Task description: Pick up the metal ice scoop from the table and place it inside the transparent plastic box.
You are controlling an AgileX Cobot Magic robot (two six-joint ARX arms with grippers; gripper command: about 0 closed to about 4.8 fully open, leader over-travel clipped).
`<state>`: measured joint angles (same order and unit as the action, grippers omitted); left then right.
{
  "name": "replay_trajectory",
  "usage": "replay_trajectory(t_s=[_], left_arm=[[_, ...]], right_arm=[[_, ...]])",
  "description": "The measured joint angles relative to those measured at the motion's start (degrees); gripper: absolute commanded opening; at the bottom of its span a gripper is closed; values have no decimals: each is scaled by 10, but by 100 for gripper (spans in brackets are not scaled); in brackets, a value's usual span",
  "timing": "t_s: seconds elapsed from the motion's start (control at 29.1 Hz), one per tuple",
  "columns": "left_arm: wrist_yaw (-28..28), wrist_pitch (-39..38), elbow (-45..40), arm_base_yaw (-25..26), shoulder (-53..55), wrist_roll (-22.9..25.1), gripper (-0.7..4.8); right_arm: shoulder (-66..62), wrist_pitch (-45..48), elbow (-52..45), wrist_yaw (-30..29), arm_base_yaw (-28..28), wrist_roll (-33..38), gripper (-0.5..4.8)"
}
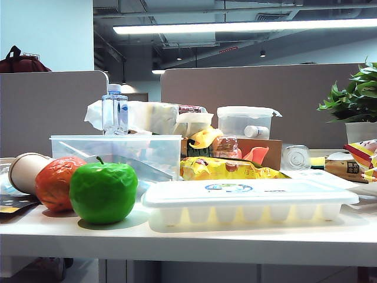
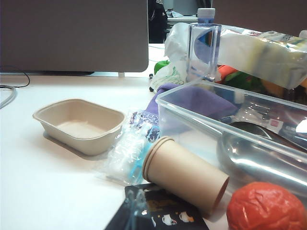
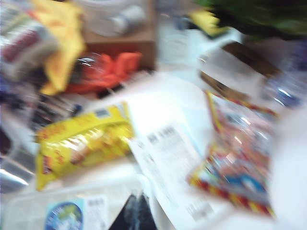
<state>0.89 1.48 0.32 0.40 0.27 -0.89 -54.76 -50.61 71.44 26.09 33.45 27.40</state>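
The metal ice scoop [image 2: 261,155] lies inside the transparent plastic box [image 1: 150,141], its shiny trough-shaped blade showing in the left wrist view through the frosted near wall, a bright streak running along the steel; in the exterior view it reads only as a grey slanted shape behind the box wall. The box stands at the left of the table, a clear water bottle [image 1: 114,109] just behind it. In front of the box, from left to right, a tan paper cup [image 1: 25,171] lies on its side, an orange crinkled ball [image 1: 54,183] sits against it, and a green apple [image 1: 103,191] touches the ball. Right of the apple a flat white ice-cube tray [image 1: 247,201] spans the front of the table, with a yellow snack bag [image 1: 227,168] behind it and a smaller lidded clear tub [image 1: 244,121] further back on a cardboard carton. A potted plant [image 1: 356,97] stands at the far right. The left wrist view also shows a beige pulp tray [image 2: 79,125] well apart from the box on bare table. The left gripper shows only its fingertips, close together over the black packet in the left wrist view. The right gripper [image 3: 133,215] shows only as a dark tip in a blurred view, held above the ice-cube tray and yellow bag, its fingers pressed together on nothing.
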Motion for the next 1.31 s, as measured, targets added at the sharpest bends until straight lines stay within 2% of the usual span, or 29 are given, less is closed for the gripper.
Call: replay_trajectory(t_s=[0.1,0.27,0.48,0.65,0.79,0.89,1.13,1.31], left_arm=[[1,0,0,0,0,0,-5],[1,0,0,0,0,0,-5],[2,0,0,0,0,0,-5],[2,0,0,0,0,0,-5],[2,0,0,0,0,0,-5],[4,1,0,0,0,0,-5],[4,0,0,0,0,0,-5],[4,0,0,0,0,0,-5]], right_arm=[[66,129,-89,-63,-52,-79,-5],[177,277,-203,-91,-136,-159,-5],[325,377,-370,-174,-261,-171,-6],[456,434,-513,-236,-330,-172,-5],[547,446,-607,-257,-346,-169,-5],[545,466,-648,-288,-344,-168,-5],[546,515,-712,-309,-343,-166,-5],[546,562,-711,-308,-340,-165,-5]])
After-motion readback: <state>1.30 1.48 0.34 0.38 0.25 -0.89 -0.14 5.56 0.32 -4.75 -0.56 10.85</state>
